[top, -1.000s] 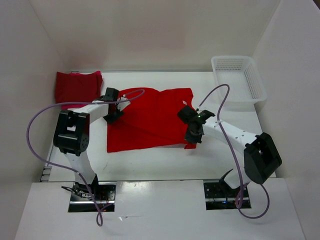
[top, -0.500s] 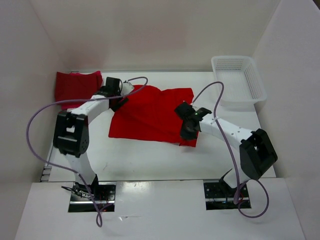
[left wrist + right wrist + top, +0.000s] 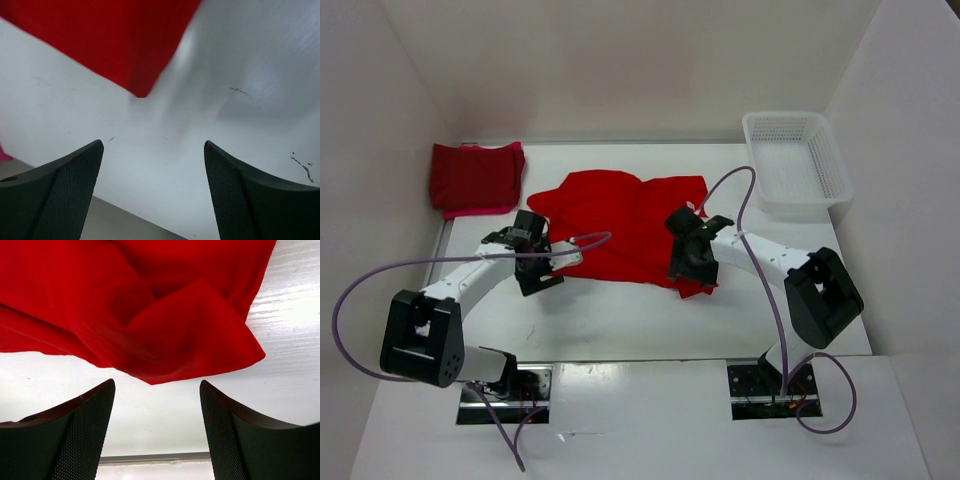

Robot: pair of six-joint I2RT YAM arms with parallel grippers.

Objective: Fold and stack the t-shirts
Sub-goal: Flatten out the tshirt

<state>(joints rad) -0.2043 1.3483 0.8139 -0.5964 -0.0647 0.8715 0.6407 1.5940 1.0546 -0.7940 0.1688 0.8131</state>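
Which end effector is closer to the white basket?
Right. The right end effector hovers at the red shirt's right edge toward the basket; the left end effector is by its left edge.

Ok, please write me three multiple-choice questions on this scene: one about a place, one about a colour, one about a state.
1. Where do the folded shirts lie?
A. far left
B. far right
C. near edge, centre

2. What colour is the basket?
A. blue
B. white
C. black

3. How is the right gripper?
A. shut on cloth
B. open, holding nothing
C. out of view

Answers:
1 A: the pile sits at the far left corner.
2 B: its mesh is white.
3 B: its fingers stand apart, and the bright red t-shirt lies beyond them.
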